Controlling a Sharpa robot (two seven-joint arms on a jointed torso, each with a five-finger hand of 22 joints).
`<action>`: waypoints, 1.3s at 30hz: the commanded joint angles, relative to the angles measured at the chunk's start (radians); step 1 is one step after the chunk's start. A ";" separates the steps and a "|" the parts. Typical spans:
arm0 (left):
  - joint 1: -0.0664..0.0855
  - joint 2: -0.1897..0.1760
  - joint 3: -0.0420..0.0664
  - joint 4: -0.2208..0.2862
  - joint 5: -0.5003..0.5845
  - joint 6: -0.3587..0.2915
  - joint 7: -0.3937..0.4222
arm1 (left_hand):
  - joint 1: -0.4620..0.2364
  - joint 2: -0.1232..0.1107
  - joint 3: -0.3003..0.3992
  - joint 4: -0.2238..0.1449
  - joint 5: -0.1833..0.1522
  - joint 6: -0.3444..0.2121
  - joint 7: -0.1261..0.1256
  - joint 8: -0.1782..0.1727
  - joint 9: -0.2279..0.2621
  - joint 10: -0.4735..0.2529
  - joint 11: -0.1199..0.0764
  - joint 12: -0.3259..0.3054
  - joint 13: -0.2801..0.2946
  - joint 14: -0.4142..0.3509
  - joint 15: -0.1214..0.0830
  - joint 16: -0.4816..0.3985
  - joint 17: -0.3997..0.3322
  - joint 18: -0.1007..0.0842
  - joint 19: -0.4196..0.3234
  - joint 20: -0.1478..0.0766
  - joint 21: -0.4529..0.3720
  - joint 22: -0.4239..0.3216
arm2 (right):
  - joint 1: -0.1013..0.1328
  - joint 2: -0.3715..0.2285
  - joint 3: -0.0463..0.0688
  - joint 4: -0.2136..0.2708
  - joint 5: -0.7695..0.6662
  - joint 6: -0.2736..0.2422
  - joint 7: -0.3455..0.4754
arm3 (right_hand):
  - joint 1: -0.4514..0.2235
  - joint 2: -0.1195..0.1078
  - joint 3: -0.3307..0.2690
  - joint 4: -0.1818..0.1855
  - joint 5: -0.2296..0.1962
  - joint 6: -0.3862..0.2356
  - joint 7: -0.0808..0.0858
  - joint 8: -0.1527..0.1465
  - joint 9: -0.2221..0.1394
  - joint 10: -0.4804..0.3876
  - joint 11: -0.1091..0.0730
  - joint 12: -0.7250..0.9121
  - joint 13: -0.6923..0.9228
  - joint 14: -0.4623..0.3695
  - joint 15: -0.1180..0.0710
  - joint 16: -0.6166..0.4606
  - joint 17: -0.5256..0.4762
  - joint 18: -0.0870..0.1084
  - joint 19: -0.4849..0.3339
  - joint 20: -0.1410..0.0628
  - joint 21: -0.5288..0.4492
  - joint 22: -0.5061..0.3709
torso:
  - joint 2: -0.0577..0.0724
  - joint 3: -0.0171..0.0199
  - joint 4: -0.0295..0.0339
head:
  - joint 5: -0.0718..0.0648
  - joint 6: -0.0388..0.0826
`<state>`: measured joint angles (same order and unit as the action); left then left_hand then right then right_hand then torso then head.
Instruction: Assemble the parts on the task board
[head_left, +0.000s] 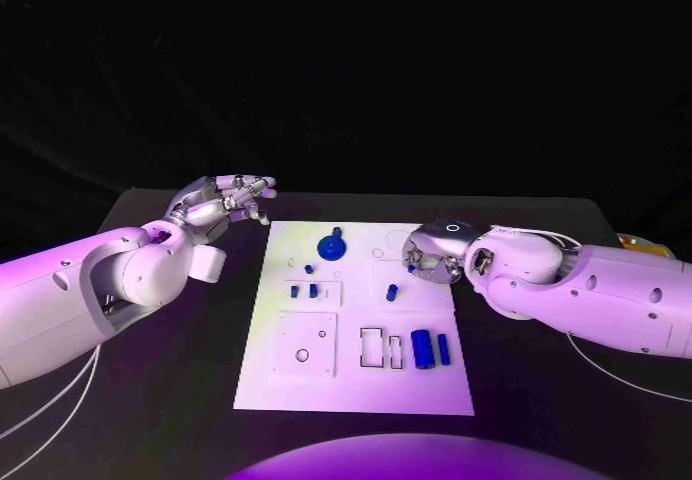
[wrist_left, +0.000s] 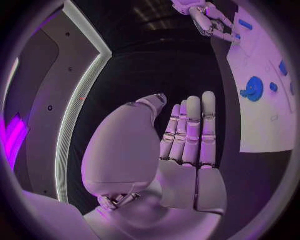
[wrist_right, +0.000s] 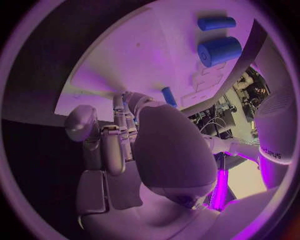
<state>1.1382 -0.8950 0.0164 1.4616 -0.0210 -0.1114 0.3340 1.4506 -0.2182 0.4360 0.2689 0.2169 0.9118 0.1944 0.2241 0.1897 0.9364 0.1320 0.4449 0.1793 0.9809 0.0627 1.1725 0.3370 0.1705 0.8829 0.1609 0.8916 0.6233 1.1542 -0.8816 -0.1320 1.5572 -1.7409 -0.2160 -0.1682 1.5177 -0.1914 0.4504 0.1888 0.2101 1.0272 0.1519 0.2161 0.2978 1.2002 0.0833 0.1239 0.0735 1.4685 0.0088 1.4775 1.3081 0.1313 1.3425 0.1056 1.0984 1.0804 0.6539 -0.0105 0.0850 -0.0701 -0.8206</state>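
Black counter (head_left: 173, 400) stretches out around the white board (head_left: 361, 385), with bare dark surface along the board's left, right and near edges. Left hand (head_left: 219, 205) hovers off the board's far-left corner, above the counter; its fingers (wrist_left: 190, 132) lie straight and together in the wrist view, holding nothing. On the board I count seven blue parts: a round knobbed one (head_left: 332, 246) near the far edge, one tiny piece (head_left: 309, 268), two small pegs (head_left: 303, 291) left of centre, one peg (head_left: 391, 292) right of centre, and two bars (head_left: 430, 348) side by side toward the right edge. Right hand (head_left: 436, 255) sits over the board's right edge, fingers (wrist_right: 112, 145) curled downward; whether they pinch anything I cannot tell.
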 joint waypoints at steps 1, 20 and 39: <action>0.000 0.000 0.001 0.003 -0.005 0.005 0.007 | 0.010 -0.001 0.001 -0.006 0.005 -0.010 -0.001 0.006 0.002 -0.006 -0.001 0.004 0.001 0.006 0.000 0.000 0.001 0.014 0.006 0.001 -0.004 -0.002 | -0.007 0.002 -0.002 -0.005 -0.048 0.020 -0.030 | -0.002 -0.010 0.010 -0.002 -0.006 0.006 0.003 0.001 0.001 0.009 0.001 -0.009 -0.001 0.068 -0.005 0.006 0.088 -0.021 -0.004 -0.003 0.006 0.005 | 0.000 0.0003 -0.0002 | -0.001 -0.001; 0.000 -0.001 0.001 0.003 -0.033 0.006 -0.006 | 0.011 -0.006 -0.002 -0.008 0.004 -0.025 0.005 0.002 0.002 -0.026 0.005 0.002 -0.002 0.004 0.004 -0.003 0.001 0.012 0.007 0.003 -0.007 -0.003 | -0.024 0.015 -0.002 -0.005 -0.114 0.024 -0.054 | -0.022 -0.021 0.035 -0.026 -0.010 0.018 -0.001 0.005 0.009 0.027 -0.003 -0.008 0.003 0.069 -0.007 0.013 0.097 -0.024 -0.002 -0.003 0.029 0.032 | 0.000 -0.0002 -0.0005 | -0.005 -0.007; 0.000 0.000 0.001 0.003 -0.051 0.005 -0.007 | 0.018 -0.005 0.000 -0.012 0.005 -0.025 0.005 0.004 0.003 -0.030 0.006 0.004 -0.002 0.002 0.005 -0.004 0.001 0.013 0.007 0.003 -0.008 -0.004 | -0.031 0.008 -0.002 0.013 -0.129 -0.077 -0.065 | -0.062 0.023 0.088 -0.076 -0.014 0.063 -0.022 0.037 0.043 0.083 -0.024 -0.007 0.017 0.063 -0.025 -0.001 0.062 -0.053 0.062 -0.018 0.166 0.177 | -0.001 0.0001 -0.0001 | -0.008 -0.007</action>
<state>1.1382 -0.8970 0.0164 1.4623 -0.0628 -0.1118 0.3225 1.4584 -0.2261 0.4361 0.2631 0.2169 0.8935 0.1981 0.2241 0.1916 0.9148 0.1394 0.4444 0.1782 0.9809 0.0628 1.1725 0.3370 0.1704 0.8828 0.1609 0.8877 0.6208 1.1271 -0.8737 -0.1314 1.5675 -1.8527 -0.2725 -0.2232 1.4550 -0.1814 0.5312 0.1129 0.1948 1.0840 0.1310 0.2472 0.3383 1.2767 0.0602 0.1140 0.0895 1.4646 -0.0093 1.4789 1.3076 0.0916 1.4002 0.0878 1.2602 1.2559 0.6529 -0.0103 0.0850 -0.0786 -0.8281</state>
